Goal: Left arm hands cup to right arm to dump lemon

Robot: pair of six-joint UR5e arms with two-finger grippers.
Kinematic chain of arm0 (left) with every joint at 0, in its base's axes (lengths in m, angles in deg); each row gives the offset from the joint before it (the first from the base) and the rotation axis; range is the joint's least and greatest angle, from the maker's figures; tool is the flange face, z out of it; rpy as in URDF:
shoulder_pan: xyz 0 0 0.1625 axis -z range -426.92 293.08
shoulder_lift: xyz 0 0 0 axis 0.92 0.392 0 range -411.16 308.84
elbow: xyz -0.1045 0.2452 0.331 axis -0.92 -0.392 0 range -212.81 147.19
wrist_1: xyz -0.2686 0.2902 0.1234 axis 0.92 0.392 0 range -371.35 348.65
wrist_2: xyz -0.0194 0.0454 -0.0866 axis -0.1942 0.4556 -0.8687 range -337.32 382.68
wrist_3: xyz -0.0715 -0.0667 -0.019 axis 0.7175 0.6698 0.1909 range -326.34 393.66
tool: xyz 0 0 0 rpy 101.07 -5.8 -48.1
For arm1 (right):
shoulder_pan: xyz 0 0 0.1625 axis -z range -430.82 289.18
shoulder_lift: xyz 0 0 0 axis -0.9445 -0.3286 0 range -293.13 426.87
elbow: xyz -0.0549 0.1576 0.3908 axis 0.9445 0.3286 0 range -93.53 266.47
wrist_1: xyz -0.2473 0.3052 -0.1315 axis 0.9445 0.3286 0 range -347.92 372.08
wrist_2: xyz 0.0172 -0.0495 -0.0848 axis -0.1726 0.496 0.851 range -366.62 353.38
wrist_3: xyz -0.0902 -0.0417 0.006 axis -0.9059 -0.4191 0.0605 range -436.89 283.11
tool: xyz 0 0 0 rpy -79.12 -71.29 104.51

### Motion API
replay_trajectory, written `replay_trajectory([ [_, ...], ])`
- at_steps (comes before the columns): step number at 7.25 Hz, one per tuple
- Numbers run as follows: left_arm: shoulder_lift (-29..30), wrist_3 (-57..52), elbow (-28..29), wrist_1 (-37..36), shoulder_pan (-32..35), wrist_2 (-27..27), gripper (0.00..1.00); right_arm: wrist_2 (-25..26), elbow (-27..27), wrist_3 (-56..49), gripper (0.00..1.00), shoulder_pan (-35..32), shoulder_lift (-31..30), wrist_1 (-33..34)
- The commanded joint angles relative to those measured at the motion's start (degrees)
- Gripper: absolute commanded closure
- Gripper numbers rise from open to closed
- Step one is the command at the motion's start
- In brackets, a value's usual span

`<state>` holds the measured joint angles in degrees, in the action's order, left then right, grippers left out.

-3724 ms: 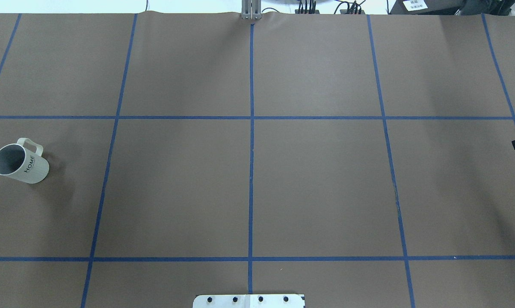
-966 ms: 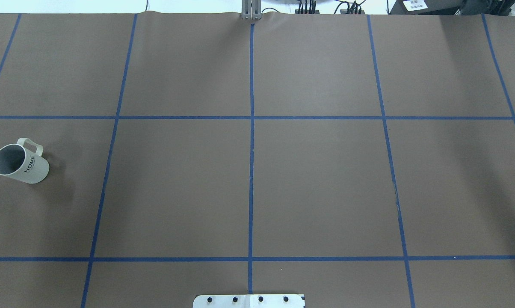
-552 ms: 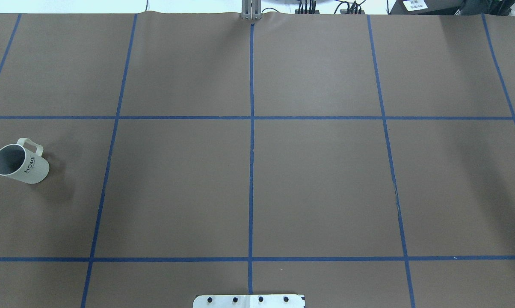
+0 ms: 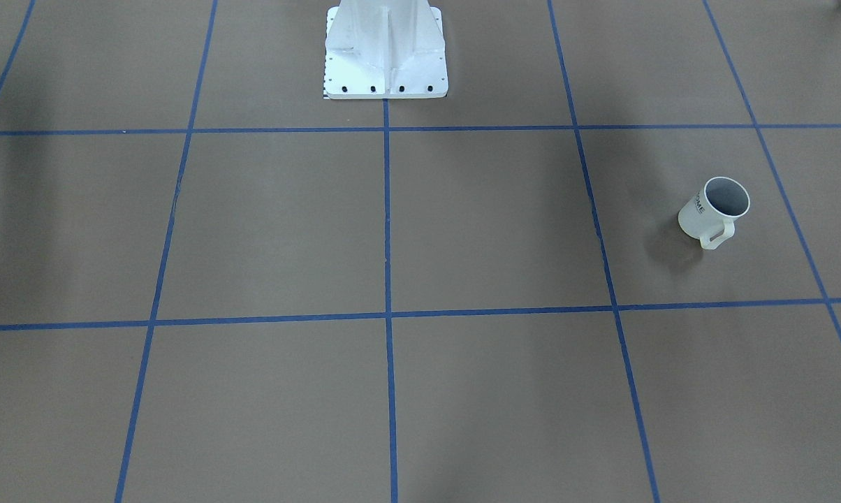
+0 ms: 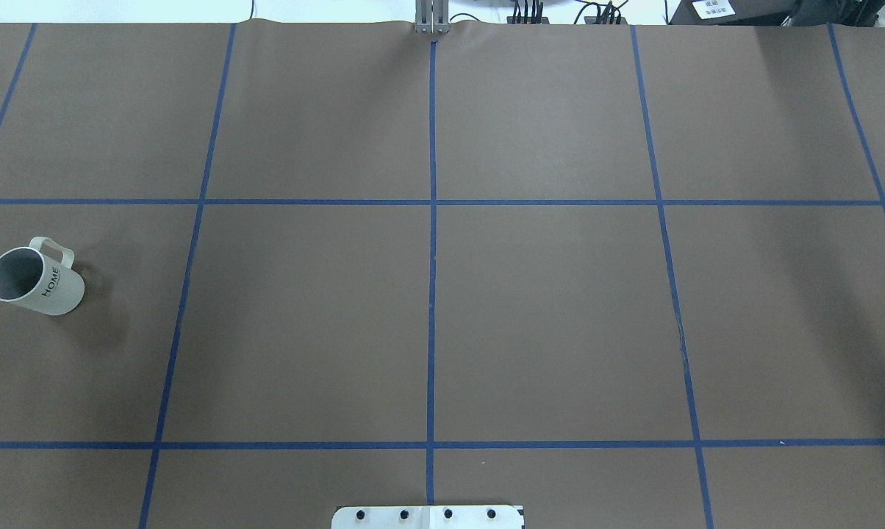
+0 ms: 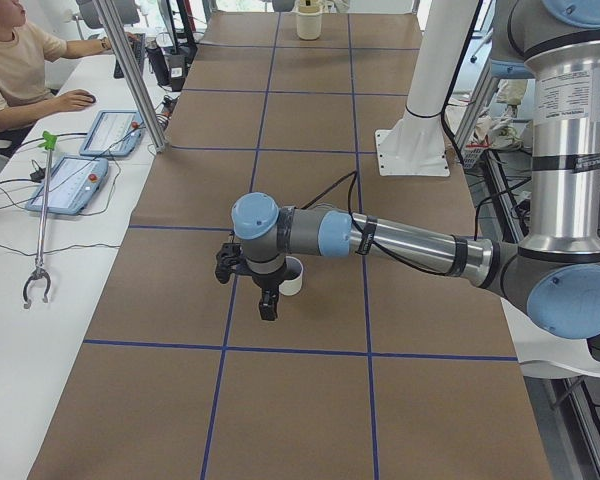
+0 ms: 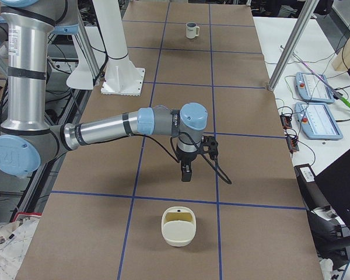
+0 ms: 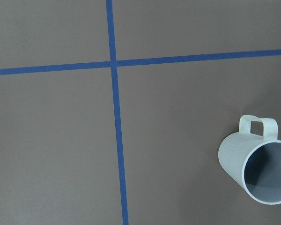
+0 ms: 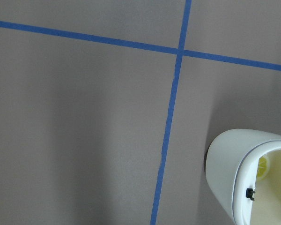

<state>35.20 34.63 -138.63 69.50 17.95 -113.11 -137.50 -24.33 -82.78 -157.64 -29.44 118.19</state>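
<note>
The cream-white cup [image 5: 34,275] stands upright at the table's far left, handle toward the far side; it also shows in the front view [image 4: 715,209] and at the lower right of the left wrist view [image 8: 260,168]. Its inside looks empty. In the exterior left view the left gripper [image 6: 267,305] points down just beside the cup [image 6: 294,278]; I cannot tell whether it is open. In the exterior right view the right gripper [image 7: 186,173] points down above the table, open or shut I cannot tell. The lemon [image 9: 262,168] lies inside a white container [image 9: 229,164].
The white container [image 7: 178,226] sits on the table's right end, just beyond the right gripper. The robot's white base [image 4: 385,49] stands at the middle of the near edge. Blue tape lines grid the brown table. An operator [image 6: 20,60] sits at a side desk.
A black part at the overhead view's right edge 3.7 s ago has left that view. The cup has not moved.
</note>
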Motion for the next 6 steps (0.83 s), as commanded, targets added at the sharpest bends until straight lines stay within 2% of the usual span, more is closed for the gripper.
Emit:
replay_trajectory([
  [1,1.6,-0.3,1.2,1.6,-0.3,0.1,0.00,-0.4,-0.2,0.0,0.00,0.0,-0.5,-0.1],
  [3,3.6,-0.4,4.8,4.4,-0.2,0.2,0.00,-0.8,0.1,0.0,0.00,0.0,-0.9,0.0],
  [6,4.5,0.0,7.0,6.7,-0.6,1.7,0.00,-0.4,0.8,0.0,0.00,0.0,-0.3,-0.3],
])
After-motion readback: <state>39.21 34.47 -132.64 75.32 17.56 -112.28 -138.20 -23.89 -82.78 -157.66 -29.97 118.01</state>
